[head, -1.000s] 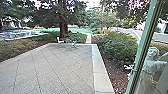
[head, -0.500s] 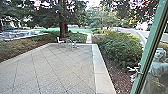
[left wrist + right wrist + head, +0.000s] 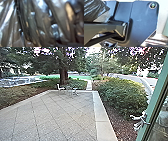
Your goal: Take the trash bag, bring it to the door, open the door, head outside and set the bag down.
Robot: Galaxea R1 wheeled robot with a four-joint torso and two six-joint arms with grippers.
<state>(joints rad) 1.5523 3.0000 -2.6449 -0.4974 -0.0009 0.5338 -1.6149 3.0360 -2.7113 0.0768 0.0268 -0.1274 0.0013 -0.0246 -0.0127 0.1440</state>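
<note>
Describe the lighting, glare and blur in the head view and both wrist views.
Head view: soft, even daylight on the paving, bright sky washed out, purplish patches among the leaves. Left wrist view: the bag blurred, streaked with highlights. Right wrist view: glints on the bag's folds, pale ground nearly white.

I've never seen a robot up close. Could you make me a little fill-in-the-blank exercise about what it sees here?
The door frame is painted ____.
The chair out on the paving is ____ in colour.
In the head view, the large bush is on the paving's ____ side.
The trash bag is made of ____.

Missing words: green; white; right; plastic.
</note>
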